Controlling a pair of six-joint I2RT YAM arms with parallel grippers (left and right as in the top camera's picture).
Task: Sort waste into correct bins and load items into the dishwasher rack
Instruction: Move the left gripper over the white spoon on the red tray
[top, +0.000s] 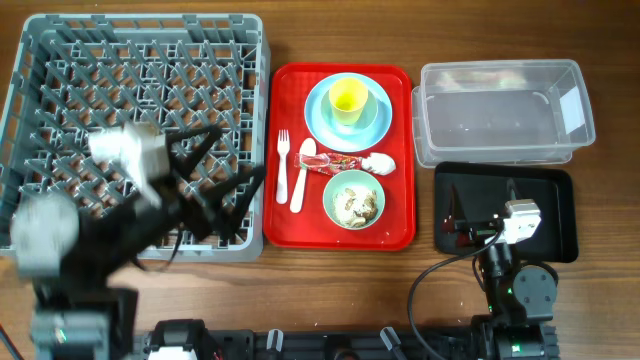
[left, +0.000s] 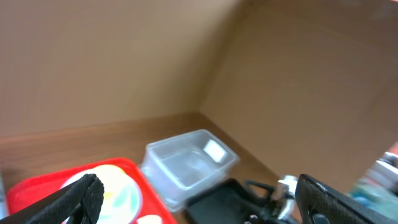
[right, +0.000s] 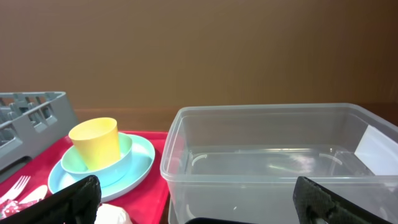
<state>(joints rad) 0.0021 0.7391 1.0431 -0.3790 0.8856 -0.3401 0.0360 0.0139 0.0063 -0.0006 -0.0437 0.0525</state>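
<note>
The grey dishwasher rack (top: 60, 60) fills the left. The red tray (top: 290, 90) holds a pale blue plate (top: 315, 112) with a mint bowl (top: 371, 112) and a yellow cup (top: 348, 98) stacked on it. It also holds a white fork (top: 283, 165), a spoon (top: 303, 177), the red-and-white wrapper (top: 335, 162), a white tissue (top: 381, 163) and a second mint bowl (top: 342, 212) with food scraps (top: 357, 200). My left gripper (top: 225, 165) is open and empty, blurred, above the rack's right side. My right gripper (top: 462, 218) is open and empty over the black tray (top: 545, 190).
The clear tub (top: 500, 110) stands behind the black tray at the right. In the right wrist view the tub (right: 280, 162) is straight ahead, with the cup (right: 95, 143) and plate (right: 140, 165) to its left. The left wrist view shows the tub (left: 186, 162) and a brown wall.
</note>
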